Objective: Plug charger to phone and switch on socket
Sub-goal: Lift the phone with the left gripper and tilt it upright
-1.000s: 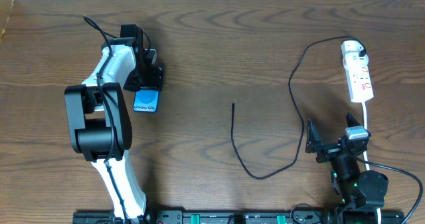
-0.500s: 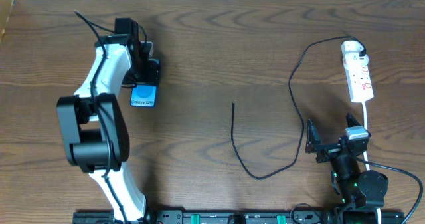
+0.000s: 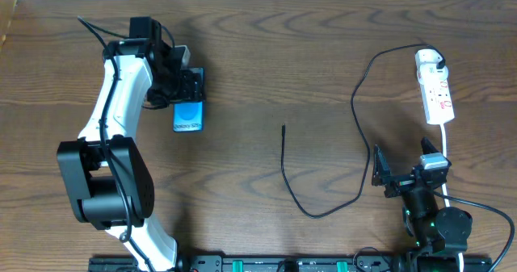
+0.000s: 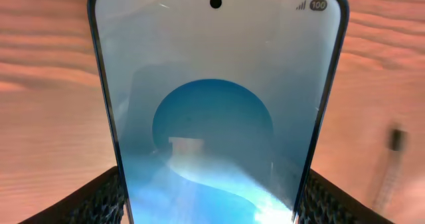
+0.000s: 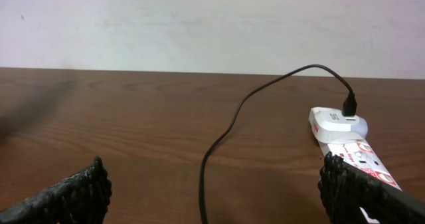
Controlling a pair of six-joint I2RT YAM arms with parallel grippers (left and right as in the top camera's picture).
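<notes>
Landmark: the plug tip point(image 3: 283, 127) of the charger point(image 3: 356, 110), lying free near the middle of the table point(image 3: 266, 38).
Phone: well to the left of the plug tip and slightly farther back, screen up, its blue circle facing the overhead camera point(image 3: 187, 116).
Left gripper: closed on the phone's far end point(image 3: 187, 90). In the wrist view a finger point(image 4: 99, 197) presses against each long edge.
Why held so: gripping the sides leaves the end that sticks out of the gripper free. The charging port is probably at that end, so the plug could still reach it. The port itself is not visible.
Charger cable: runs from the plug tip toward the near edge, curls right, then climbs far right to a white adapter point(image 3: 428, 60).
Socket: far to the right of the plug tip point(image 3: 436, 94), with the adapter seated at its back end. I cannot tell the switch position.
Right gripper: right of the plug tip and nearer the table's front edge point(image 3: 401, 165), fingers spread wide with nothing between them. It seems to be parked beside the cable's right-hand run.
Step in hand: the phone and plug tip are not yet together, and nothing holds the tip.
Risk: the thin tip may skid when pinched.
</notes>
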